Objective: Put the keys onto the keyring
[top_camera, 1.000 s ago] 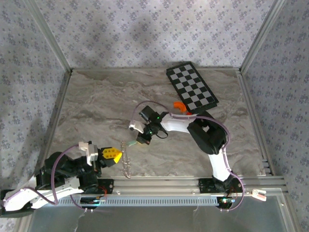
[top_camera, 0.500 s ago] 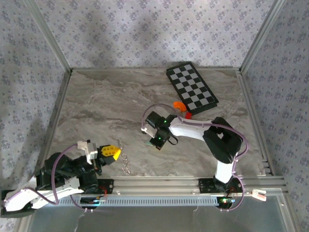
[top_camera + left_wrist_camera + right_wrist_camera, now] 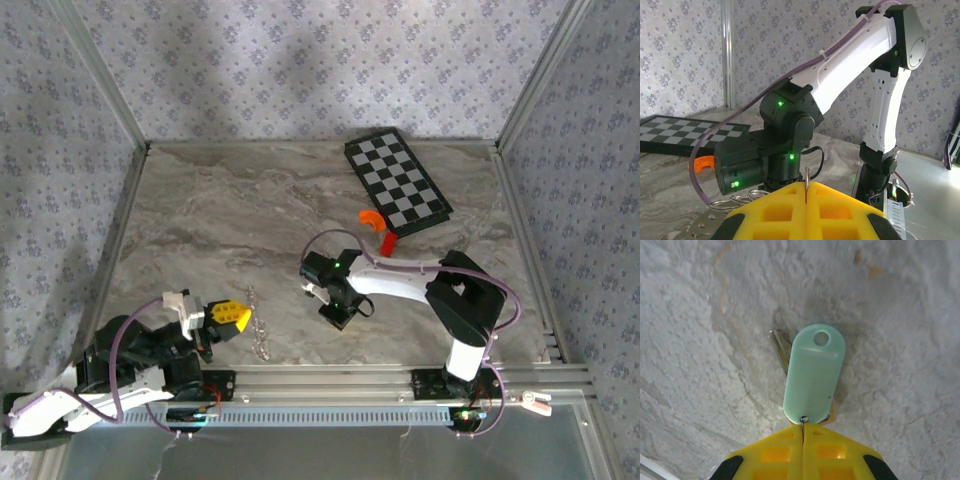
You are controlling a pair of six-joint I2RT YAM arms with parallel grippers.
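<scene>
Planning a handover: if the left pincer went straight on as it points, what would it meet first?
Likely the right arm's black wrist, dead ahead, though depth is unclear; the keyring lies below that line.

Pale teal-green keys (image 3: 813,374) — silvery keyring (image 3: 262,338) — black-and-white checkered board (image 3: 397,181), grey marbled table (image 3: 220,220).

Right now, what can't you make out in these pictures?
- Right wrist view: the teal key tag, pinched in the shut right gripper, covers all but a sliver of metal blade, so how many keys there are is unclear.
- Left wrist view: the left gripper hides most of the keyring chain.
- Top view: the chain is too small to tell open from closed.
</scene>
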